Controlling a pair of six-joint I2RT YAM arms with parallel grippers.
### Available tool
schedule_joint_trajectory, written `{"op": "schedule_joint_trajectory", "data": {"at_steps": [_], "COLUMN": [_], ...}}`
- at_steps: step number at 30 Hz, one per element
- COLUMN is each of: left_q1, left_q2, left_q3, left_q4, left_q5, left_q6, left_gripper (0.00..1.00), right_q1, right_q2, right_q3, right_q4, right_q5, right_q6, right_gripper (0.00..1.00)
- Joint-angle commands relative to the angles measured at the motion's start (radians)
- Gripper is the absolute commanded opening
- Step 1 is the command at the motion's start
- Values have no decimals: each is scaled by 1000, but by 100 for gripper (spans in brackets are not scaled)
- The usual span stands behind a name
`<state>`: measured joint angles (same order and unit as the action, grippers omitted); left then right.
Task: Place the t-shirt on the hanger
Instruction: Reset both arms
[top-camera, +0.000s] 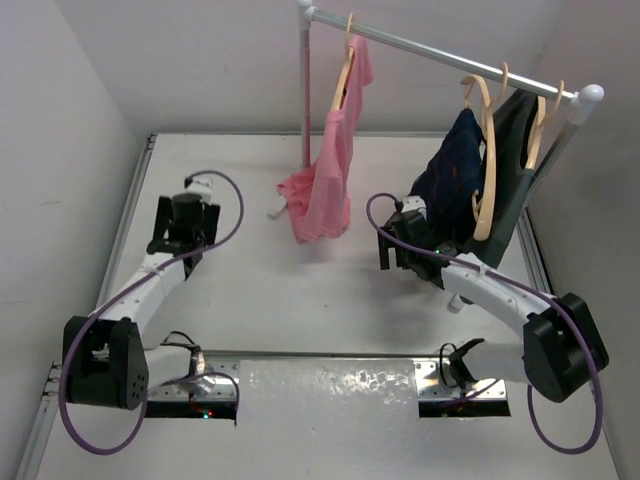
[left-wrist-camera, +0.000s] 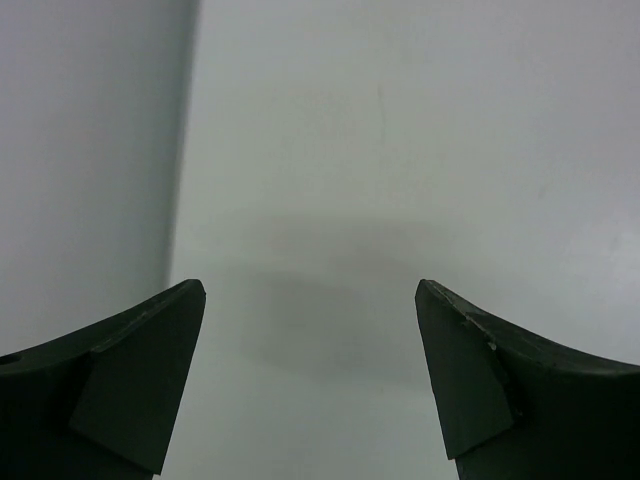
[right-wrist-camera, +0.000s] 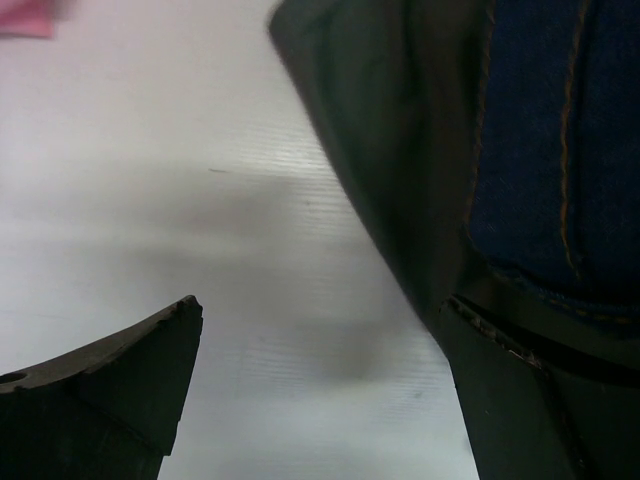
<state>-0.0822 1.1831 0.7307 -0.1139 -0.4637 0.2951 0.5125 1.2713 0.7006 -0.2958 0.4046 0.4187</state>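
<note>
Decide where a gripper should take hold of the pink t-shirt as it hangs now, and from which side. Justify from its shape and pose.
Probably the bunched lower hem of the t-shirt, where it seems to rest on the table: folds there give a pinchable ridge. Come from the left, low; the rack post stands behind it and the dark garments hang to its right.

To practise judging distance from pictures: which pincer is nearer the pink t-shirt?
Right. The right pincer is just right of the t-shirt, beside the navy garment; the left pincer is farther off on its left, near the wall.
</note>
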Motion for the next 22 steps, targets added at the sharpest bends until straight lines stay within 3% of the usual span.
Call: {"op": "schedule_joint_trajectory", "data": {"at_steps": [1, 12, 22], "left_q1": [24, 71, 116], "left_q2": [-49, -137, -168], "left_q3": [-74, -264, -275], "left_q4": [166, 140, 134], "left_q5": [-15, 59, 115], "left_q6": [21, -88, -100], "left_gripper": [83, 83, 84], "right_q1": [-5, -5, -5], "right_q2": [-30, -4, 0], "right_q3": [-30, -1, -16], "right_q4": [101, 29, 55], "right_q5": [95, 180, 206], "right_q6": [18, 72, 66], "right_gripper": [99, 99, 99]}}
